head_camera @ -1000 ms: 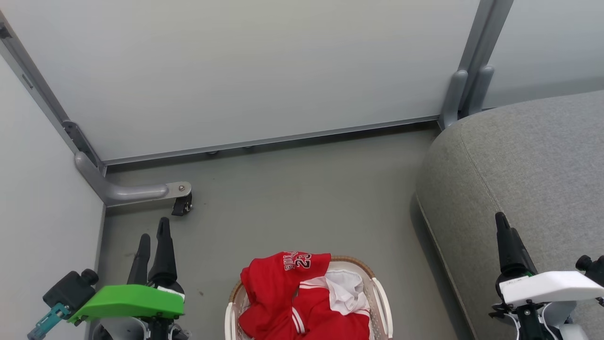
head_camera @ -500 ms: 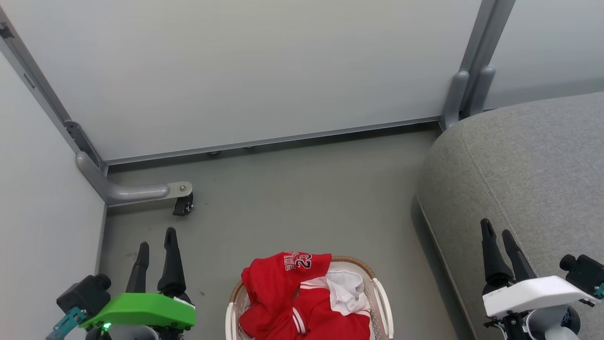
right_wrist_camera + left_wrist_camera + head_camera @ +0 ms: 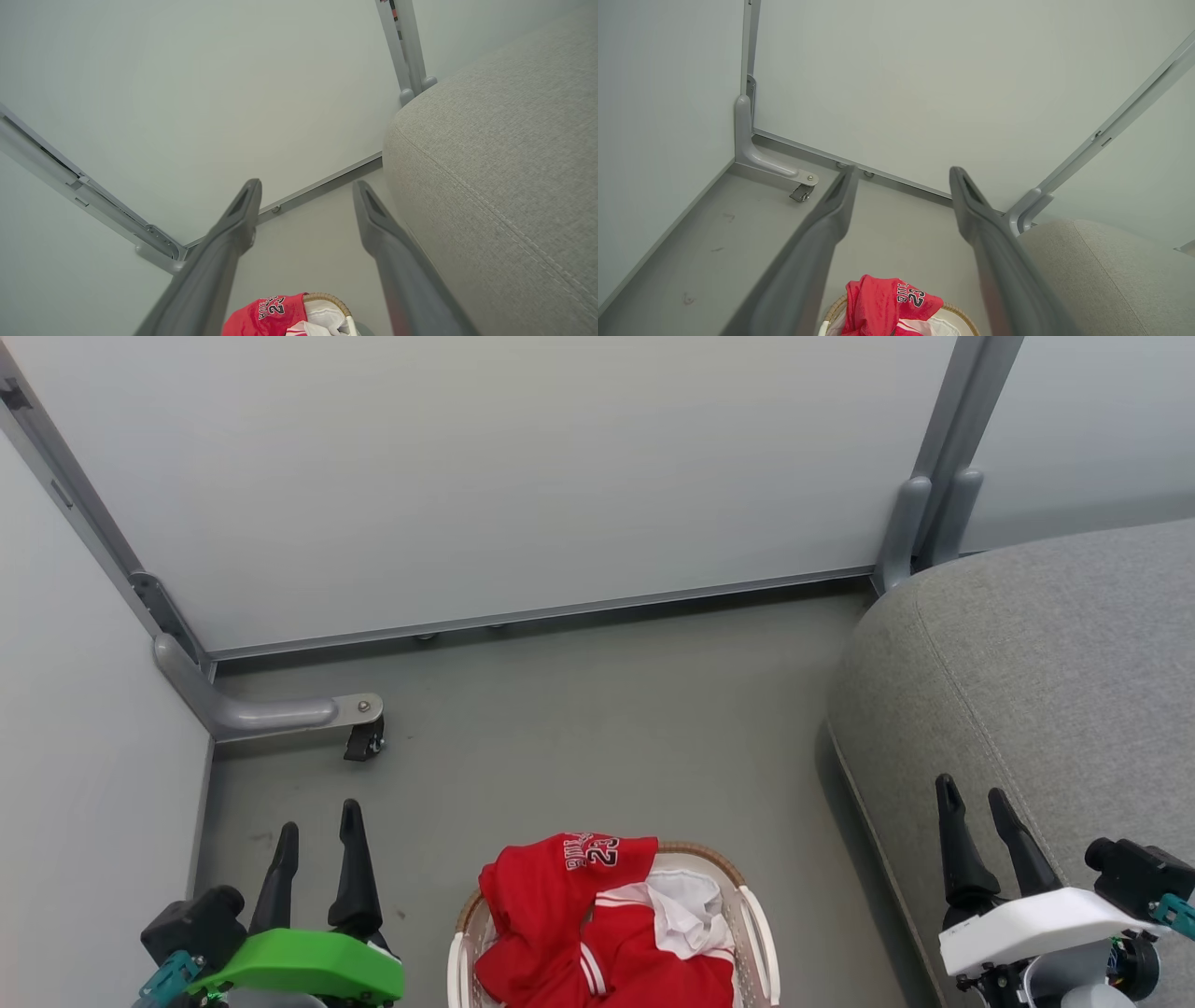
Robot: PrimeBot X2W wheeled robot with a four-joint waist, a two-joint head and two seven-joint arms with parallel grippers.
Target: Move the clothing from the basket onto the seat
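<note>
The clothing [image 3: 560,915], red jerseys with white stripes, is lying heaped in the basket [image 3: 758,933] at the near middle of the scene. One jersey with black-and-white lettering and the number 23 is draping over the basket's far-left brown woven rim. A crumpled white liner [image 3: 686,905] is showing at the right of the pile. The basket's near part is running off the edge of the head view, so how deep the pile goes cannot be told.

The basket is sitting on a grey floor [image 3: 597,709], apart from the seat [image 3: 1055,663], a grey woven sofa seat with a rounded corner and stitched seam that is rising to the right. A strip of bare floor is lying between the two.

The left gripper [image 3: 319,815] is hovering to the left of the basket, its two dark fingers standing apart and holding nothing. The right gripper [image 3: 973,787] is hovering to the right over the seat's near edge, fingers likewise spread and empty.

Pale partition panels [image 3: 467,476] are closing off the far and left sides. A grey bracket foot with a small black caster [image 3: 362,739] is jutting onto the floor at the far left, and a grey metal post [image 3: 920,523] is standing beside the seat's far corner.
</note>
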